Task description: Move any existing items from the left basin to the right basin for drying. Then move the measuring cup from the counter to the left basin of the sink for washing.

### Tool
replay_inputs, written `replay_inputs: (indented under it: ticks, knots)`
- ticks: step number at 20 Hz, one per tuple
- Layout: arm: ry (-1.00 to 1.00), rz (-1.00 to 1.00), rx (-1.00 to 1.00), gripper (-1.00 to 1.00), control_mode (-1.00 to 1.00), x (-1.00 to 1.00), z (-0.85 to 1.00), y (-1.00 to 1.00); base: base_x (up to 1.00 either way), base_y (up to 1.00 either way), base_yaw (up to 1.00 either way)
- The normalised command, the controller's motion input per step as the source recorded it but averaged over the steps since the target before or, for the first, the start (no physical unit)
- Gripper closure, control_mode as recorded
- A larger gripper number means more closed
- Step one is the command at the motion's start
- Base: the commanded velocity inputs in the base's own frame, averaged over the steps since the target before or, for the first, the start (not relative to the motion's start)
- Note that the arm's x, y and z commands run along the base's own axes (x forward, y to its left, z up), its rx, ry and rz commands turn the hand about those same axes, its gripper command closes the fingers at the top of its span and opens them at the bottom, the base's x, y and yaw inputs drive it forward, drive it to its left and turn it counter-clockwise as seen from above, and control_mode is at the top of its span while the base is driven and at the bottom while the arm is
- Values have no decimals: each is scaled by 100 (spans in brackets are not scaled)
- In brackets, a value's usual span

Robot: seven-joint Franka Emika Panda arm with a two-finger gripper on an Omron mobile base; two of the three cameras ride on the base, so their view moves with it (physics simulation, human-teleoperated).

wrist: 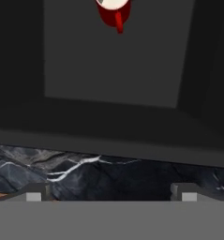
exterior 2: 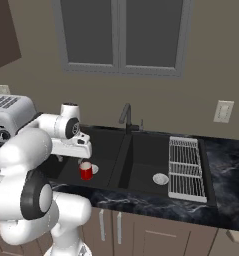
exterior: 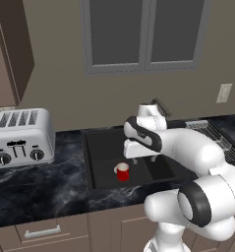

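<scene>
Gripper: the two-finger gripper [wrist: 111, 194] hangs over the front lip of the sink, jaws spread wide and nothing between them.
Worktop: glossy black marble worktop [exterior: 35, 189] with faint white veins runs along the front edge, right under the fingertips in the hand view.
Left basin: the wide matte black basin [exterior: 102, 162] drops away just past that edge.
Mug: a small red mug with a white inside [exterior: 122, 172] stands upright on the left basin floor, close to the silver drain; in the hand view [wrist: 114, 10] its handle points back towards the gripper.
Right basin: the other matte black basin [exterior 2: 143, 167] sits beyond the divider, round silver drain showing.
Step in hand: the reach for the mug, by the look of it.
How to do it well: push further in over the basin, centre on the mug, then descend and close across the rim or body, clear of that handle.
</scene>
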Motion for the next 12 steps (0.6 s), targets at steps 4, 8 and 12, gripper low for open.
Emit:
replay_inputs:
  ticks: [4, 8, 12]
  knots:
    - [1, 1, 0, -100, -100, 0, -3, 0, 0, 0, 0]
    - [0, 2, 0, -100, -100, 0, -3, 0, 0, 0, 0]
    - [2, 2, 0, -100, -100, 0, -7, 0, 0, 0, 0]
